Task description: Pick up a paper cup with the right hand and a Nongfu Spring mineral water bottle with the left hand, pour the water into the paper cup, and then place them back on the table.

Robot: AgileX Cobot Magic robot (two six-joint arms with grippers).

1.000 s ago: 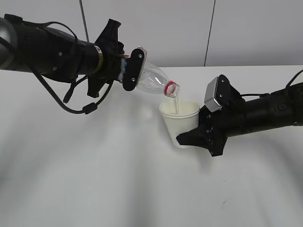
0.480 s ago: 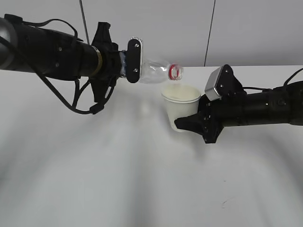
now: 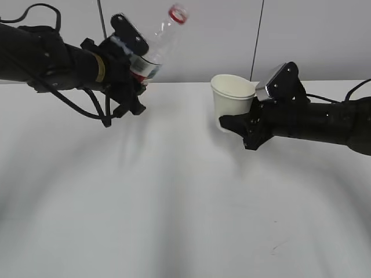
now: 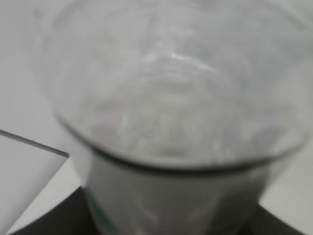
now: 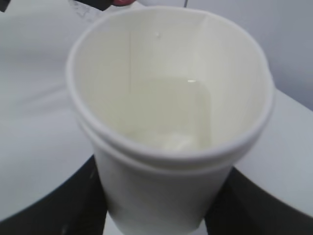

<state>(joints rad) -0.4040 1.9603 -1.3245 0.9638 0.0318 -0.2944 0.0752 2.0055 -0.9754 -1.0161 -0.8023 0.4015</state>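
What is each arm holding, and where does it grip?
Left gripper clamps the bottle around its labelled body; right gripper holds the paper cup by its lower side.

Black cabled arms; left arm yellowish band; right arm grey block.

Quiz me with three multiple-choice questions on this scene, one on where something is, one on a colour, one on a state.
1. Where is the cream-white paper cup?
A. lying on the white tabletop
B. held above the tabletop in the right arm's black tool
C. under the bottle's mouth

2. What colour is the neck ring of the clear plastic bottle?
A. red
B. blue
C. green

3. How is the bottle held by the left arm's tool?
A. mouth down, pouring
C. lying level
B. mouth tilted upward, not pouring

Answers: 1 B, the cup sits in the tool, clear of the table. 2 A, the ring at its mouth is red. 3 B, the mouth points up, away from the cup.
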